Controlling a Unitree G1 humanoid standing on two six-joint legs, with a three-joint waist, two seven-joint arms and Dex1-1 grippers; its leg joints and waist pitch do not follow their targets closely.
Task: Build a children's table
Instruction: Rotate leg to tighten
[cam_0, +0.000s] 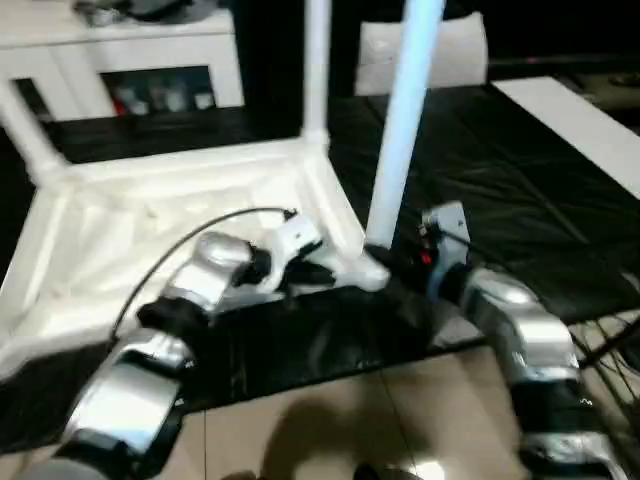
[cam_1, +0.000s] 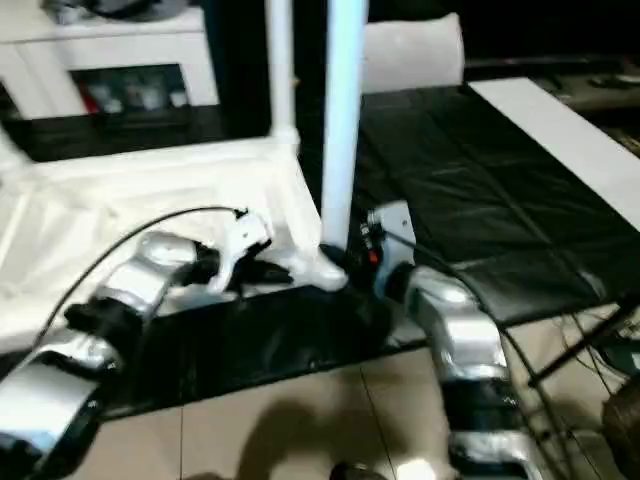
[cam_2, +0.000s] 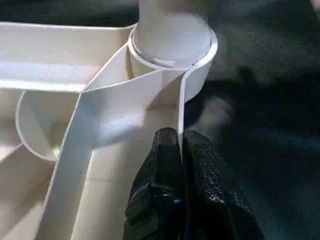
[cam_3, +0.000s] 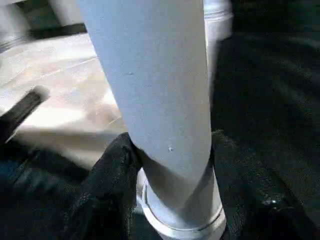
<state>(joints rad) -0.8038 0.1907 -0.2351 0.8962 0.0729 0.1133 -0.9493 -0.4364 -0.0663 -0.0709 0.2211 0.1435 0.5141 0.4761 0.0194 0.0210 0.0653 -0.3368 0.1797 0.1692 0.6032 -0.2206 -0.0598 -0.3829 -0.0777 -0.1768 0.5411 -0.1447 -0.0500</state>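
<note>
Right jaws (cam_3: 170, 165) grip leg (cam_0: 400, 140) low; left jaws (cam_2: 180, 150) pinch top's rim (cam_2: 181, 107). Keep leg plumb, press straight into socket (cam_2: 197, 75).

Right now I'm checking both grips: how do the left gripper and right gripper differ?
The left gripper is shut, pinching the thin rim wall of the table top; the right gripper is closed around the round near leg. The left grips a flat edge just beside the corner socket, the right the leg's base. Both have black fingers and work at that corner.
</note>
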